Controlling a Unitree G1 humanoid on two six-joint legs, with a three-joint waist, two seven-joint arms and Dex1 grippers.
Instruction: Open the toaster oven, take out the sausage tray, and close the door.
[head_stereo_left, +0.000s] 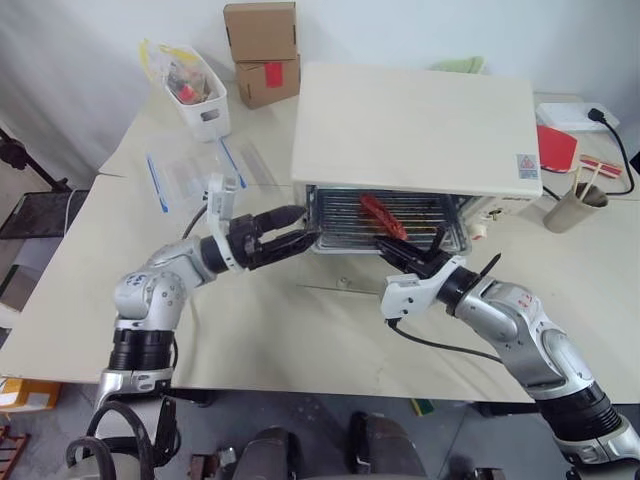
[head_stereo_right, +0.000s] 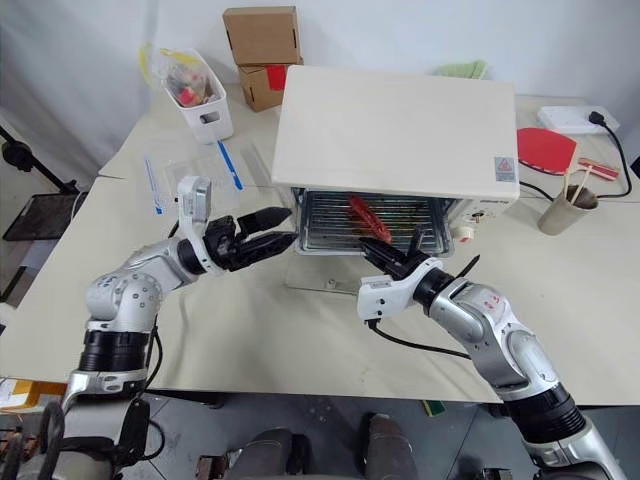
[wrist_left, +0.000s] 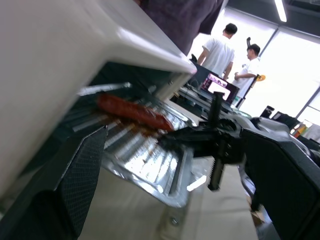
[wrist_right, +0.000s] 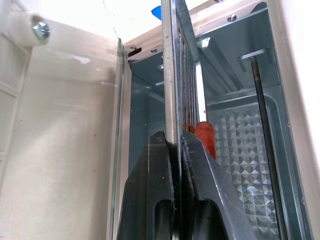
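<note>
One thin metal rim is all the right gripper (head_stereo_left: 415, 255) is pinching: in the right wrist view its two black fingers (wrist_right: 150, 190) are pressing together on the front edge of the sausage tray (wrist_right: 175, 75). The tray is sitting in the mouth of the toaster oven (head_stereo_left: 415, 125) at the centre of the left eye view, partly drawn out, with the reddish sausage (head_stereo_left: 383, 215) lying loose on its ribbed bottom. The door (head_stereo_right: 325, 275) is lying open, flat on the desk (head_stereo_left: 300, 330) just below the oven's mouth.

The left gripper (head_stereo_left: 290, 232) is hovering with its fingers spread wide at the left end of the tray, not yet touching it as far as the head views show.

Judging by its look, the tray is light, stiff sheet metal, and it is looking greasy, so a one-point pinch on the rim is likely slippery and is letting the tray sag or twist. The sausage is round and free to roll, so the tray is wanting to be kept level. A second hold on the left rim, opposite the right gripper's pinch, would be steadying it; the rolled edge is the only place offering the fingers a bite.
</note>
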